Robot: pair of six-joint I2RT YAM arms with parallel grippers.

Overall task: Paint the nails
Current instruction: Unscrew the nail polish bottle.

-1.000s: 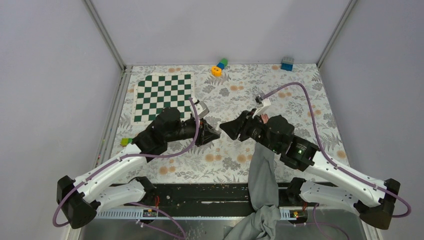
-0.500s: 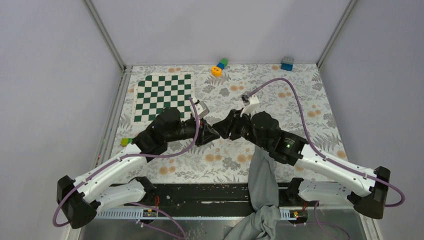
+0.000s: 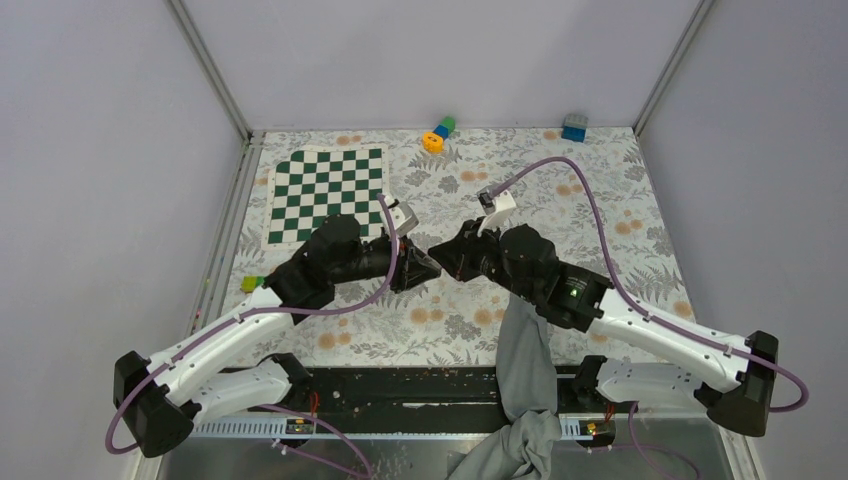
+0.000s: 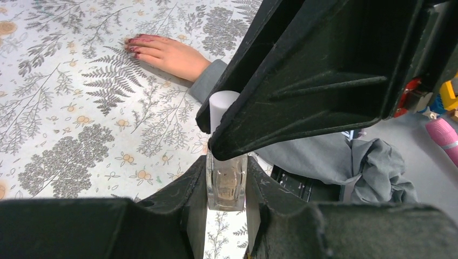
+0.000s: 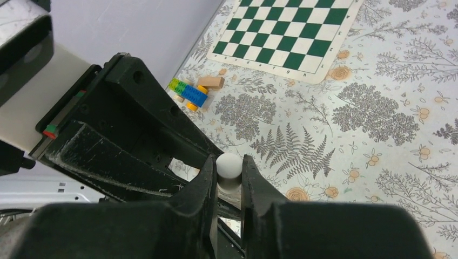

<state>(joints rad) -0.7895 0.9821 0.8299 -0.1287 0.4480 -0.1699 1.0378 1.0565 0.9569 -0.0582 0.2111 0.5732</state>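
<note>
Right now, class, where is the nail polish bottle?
In the left wrist view the bottle stands at centre, clamped in the left gripper, with the right gripper shut on its white cap, mid-table, right of the chessboard.

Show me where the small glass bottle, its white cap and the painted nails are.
small glass bottle (image 4: 227,186): left wrist view, on its clear body.
white cap (image 5: 228,164): right wrist view, on its rounded top.
nails (image 4: 131,47): left wrist view, on one dark red fingertip.
</note>
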